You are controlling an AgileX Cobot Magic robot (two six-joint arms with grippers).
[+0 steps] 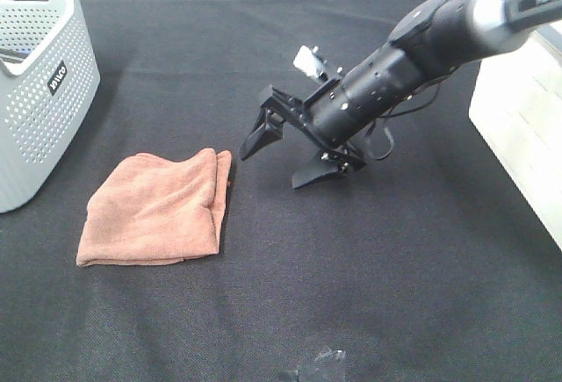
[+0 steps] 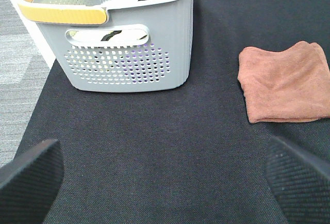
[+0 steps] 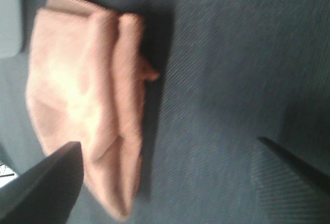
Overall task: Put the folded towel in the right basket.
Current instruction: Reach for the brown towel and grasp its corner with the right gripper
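Note:
A folded orange-brown towel lies flat on the black table at the left of the exterior view. It also shows in the left wrist view and, blurred, in the right wrist view. My right gripper is open and empty, reaching across to just right of the towel, a little above the table. My left gripper is open and empty, with only its two fingertips showing in its wrist view. The white right basket stands at the right edge of the exterior view.
A grey perforated basket stands at the far left and holds some items; it also shows in the left wrist view. The table's left edge and grey floor show beside it.

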